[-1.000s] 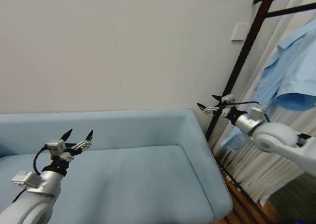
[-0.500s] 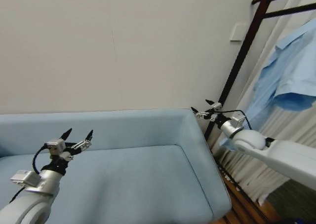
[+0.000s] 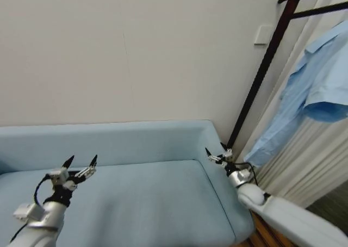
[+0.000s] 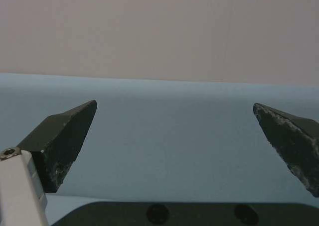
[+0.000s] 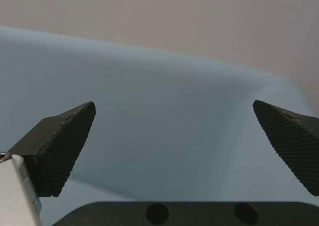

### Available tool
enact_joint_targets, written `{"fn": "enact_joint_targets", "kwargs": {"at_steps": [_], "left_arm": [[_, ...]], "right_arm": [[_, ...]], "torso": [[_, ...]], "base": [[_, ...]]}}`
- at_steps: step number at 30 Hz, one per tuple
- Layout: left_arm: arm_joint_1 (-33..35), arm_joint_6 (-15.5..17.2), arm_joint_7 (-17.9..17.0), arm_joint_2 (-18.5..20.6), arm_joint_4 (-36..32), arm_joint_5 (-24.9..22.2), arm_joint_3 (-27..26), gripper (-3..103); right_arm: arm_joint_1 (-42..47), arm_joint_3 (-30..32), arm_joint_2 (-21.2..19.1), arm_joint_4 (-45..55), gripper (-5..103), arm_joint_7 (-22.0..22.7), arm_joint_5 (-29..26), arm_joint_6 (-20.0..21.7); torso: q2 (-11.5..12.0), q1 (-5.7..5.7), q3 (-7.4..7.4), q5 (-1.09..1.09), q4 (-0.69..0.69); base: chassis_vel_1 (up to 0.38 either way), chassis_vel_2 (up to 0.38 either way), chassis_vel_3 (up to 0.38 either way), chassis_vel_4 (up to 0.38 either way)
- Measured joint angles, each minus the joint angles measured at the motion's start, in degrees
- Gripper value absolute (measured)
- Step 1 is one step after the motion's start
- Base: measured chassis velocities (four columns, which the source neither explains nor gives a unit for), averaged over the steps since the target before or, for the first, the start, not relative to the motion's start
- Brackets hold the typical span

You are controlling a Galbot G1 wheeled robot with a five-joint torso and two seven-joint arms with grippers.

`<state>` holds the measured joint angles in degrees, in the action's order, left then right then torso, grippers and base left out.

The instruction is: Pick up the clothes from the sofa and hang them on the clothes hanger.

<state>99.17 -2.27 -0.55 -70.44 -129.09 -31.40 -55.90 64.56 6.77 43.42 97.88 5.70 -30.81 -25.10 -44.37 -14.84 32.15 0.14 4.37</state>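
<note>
Lt-blue shirt (image 3: 315,78) hangs on dark rack (image 3: 259,78) by sofa (image 3: 136,203).

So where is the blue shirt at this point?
Head view, far right: the blue shirt hangs on the dark clothes rack past the right end of the sofa, above and to the right of the open right gripper.

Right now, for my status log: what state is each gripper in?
Left gripper: open, holding nothing, above the sofa.
Right gripper: open, holding nothing, near the sofa's right end.
</note>
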Motion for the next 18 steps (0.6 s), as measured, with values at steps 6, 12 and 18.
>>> {"fn": "enact_joint_targets", "kwargs": {"at_steps": [6, 12, 18], "left_arm": [[2.28, -3.53, 1.82, -6.43, -1.56, 5.63, 0.83, 100], [5.28, -6.73, 4.22, -12.81, -1.63, 9.72, 1.27, 100], [7.71, -7.35, 6.08, -14.53, -2.74, 9.44, 2.4, 100]], "right_arm": [[21.97, 26.82, 16.49, 19.81, 100, -6.63, 8.44, 11.11], [30.64, 32.07, 28.9, 33.5, 100, -8.71, 15.41, 21.11], [34.31, 28.01, 36.14, 35.18, 100, -9.54, 19.71, 20.44]], "torso": [[-0.01, 0.01, -0.01, -0.03, 0.17], [-0.02, 0.0, -0.01, -0.06, 0.06], [-0.02, 0.0, 0.0, -0.07, 0.08]], "base": [[0.0, 0.0, 0.0, 0.0], [0.0, 0.0, 0.0, 0.0], [0.0, 0.0, 0.0, 0.0]]}}
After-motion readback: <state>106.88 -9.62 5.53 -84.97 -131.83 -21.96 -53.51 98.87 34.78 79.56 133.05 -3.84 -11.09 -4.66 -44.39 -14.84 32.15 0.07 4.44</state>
